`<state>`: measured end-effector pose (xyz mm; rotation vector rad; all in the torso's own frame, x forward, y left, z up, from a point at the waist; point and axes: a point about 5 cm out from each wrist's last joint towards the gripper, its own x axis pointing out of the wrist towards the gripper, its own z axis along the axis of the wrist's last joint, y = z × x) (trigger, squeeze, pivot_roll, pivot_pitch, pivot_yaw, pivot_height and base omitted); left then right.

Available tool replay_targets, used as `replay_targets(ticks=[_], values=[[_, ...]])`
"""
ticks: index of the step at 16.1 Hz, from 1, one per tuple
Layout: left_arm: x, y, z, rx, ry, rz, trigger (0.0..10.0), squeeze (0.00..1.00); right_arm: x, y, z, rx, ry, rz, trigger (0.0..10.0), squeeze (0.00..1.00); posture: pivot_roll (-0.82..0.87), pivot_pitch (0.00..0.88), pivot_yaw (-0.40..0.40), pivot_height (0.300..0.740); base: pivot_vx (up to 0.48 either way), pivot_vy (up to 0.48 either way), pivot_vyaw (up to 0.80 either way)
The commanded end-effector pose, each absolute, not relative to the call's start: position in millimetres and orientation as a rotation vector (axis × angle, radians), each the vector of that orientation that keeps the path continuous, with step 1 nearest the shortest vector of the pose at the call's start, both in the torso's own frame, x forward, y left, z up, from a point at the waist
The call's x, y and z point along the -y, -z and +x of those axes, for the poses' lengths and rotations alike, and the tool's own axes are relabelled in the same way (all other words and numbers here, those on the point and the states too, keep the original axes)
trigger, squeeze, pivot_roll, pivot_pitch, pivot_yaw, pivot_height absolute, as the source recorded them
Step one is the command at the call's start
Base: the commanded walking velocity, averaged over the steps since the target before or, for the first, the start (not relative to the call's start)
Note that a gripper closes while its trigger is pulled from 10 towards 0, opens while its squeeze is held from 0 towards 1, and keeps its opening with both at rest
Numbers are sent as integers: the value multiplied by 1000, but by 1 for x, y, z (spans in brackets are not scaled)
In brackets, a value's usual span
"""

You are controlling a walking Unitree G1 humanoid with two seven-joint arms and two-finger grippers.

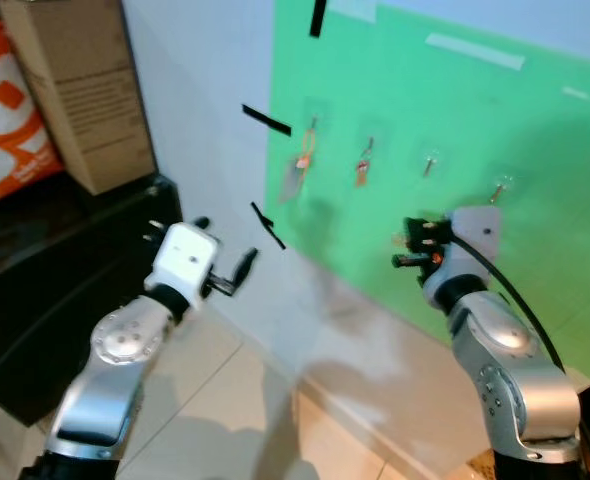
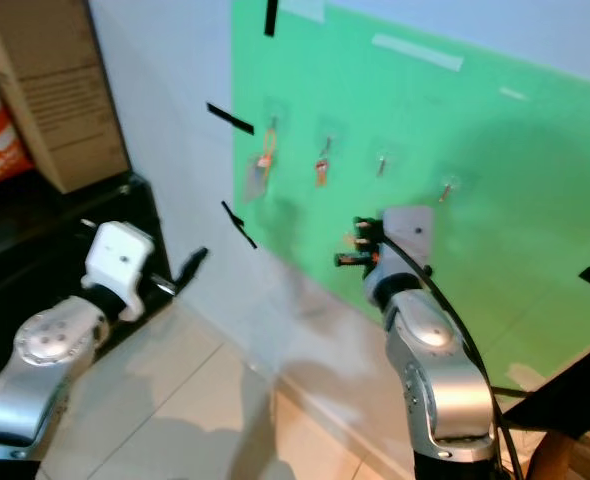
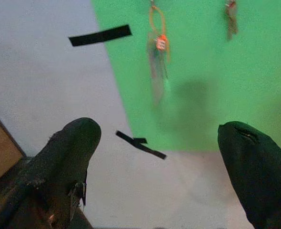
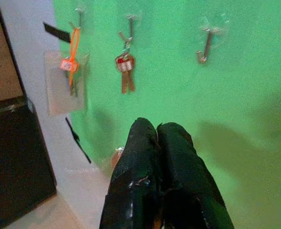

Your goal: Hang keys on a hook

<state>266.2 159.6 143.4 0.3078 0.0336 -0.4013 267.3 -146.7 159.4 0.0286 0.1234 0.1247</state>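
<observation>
Black right hand [image 4: 157, 138] hiding something orange [image 4: 115, 157]

Green board [image 1: 445, 150] on white wall [image 1: 190, 110] carries four hooks in row. Leftmost hook [image 4: 77, 20] holds orange loop with clear tag [image 4: 68, 81]. Second hook [image 4: 128, 31] holds keys [image 4: 125, 71]. Third hook [image 4: 205, 47] and fourth hook [image 1: 499, 187] bare. Black tape strips [image 1: 266, 120] on wall.

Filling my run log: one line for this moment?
left claw: open, empty | right claw: shut, near green board | keys: on hook | third hook: bare
</observation>
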Motion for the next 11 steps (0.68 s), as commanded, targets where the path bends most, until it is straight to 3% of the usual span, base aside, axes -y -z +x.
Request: replay_targets(ticks=[1, 3, 11], values=[[-151, -146, 267, -15, 433, 300, 10000, 0, 155, -165, 268, -97, -100, 11, 10000, 0, -57, 0, -37, 740, 292, 0, 0], [-150, -146, 265, -19, 446, 300, 10000, 0, 155, -166, 269, -92, -108, 9, 10000, 0, -56, 0, -39, 740, 289, 0, 0], [-143, -146, 261, -51, 672, 338, 10000, 0, 145, -186, 287, -22, -175, 3, 10000, 0, -37, 0, -38, 740, 0, 0, 0]])
